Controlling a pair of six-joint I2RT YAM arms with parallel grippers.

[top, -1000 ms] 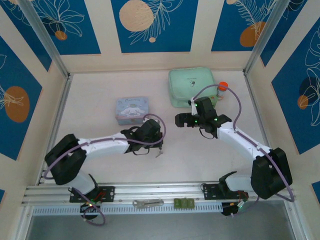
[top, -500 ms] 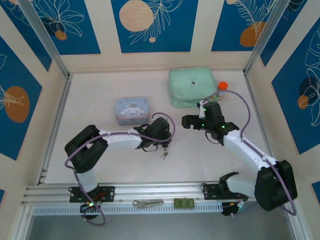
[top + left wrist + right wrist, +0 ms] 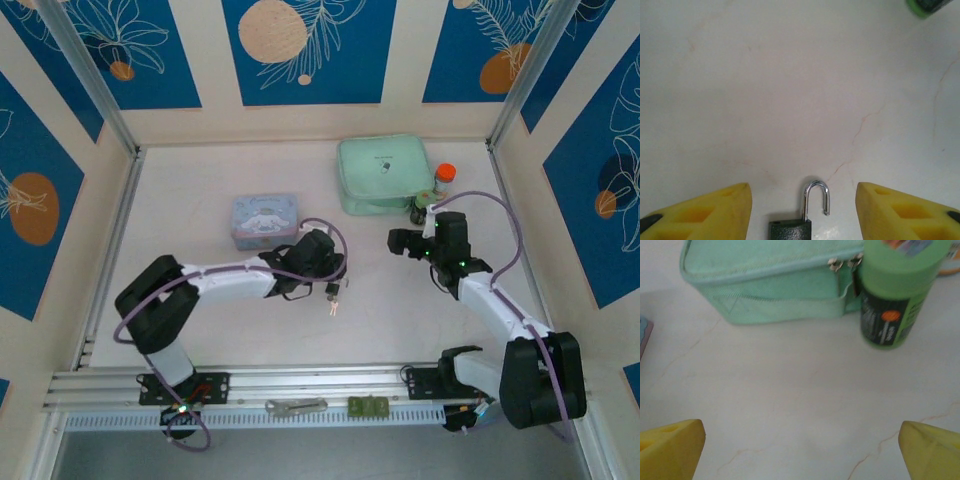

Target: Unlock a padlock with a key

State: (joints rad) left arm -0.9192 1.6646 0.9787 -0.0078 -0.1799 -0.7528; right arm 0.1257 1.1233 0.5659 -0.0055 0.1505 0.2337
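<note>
Left gripper: the left gripper [image 3: 803, 199] has its 2 yellow fingers [image 3: 700, 212] spread wide, with nothing gripped
Padlock: the tiny padlock [image 3: 790, 230], dark square body and thin silver shackle [image 3: 816, 197], lies on the pale table [image 3: 790, 90] between those fingers and touches neither
Shackle: 1 leg sits in the body, the other ends free above it
Padlock from above: just off the left gripper's tip, near the middle of the table
Key: the small silvery metal key [image 3: 335, 306] on its bunch lies right against the padlock on the near side; too small to tell whether it is in the keyhole
Right gripper: the right gripper [image 3: 800, 440] is wide open too, and empty, with bare table between its yellow fingers
Ahead of it: a mint-green zipped fabric pouch [image 3: 770, 285], with a green plastic bottle with a dark label [image 3: 890, 305] just beside it
Behind the left arm: a pale blue rectangular tin box [image 3: 264, 220]
Front rail: a grey metal tool with long handles [image 3: 296, 406], well apart from the padlock
</note>
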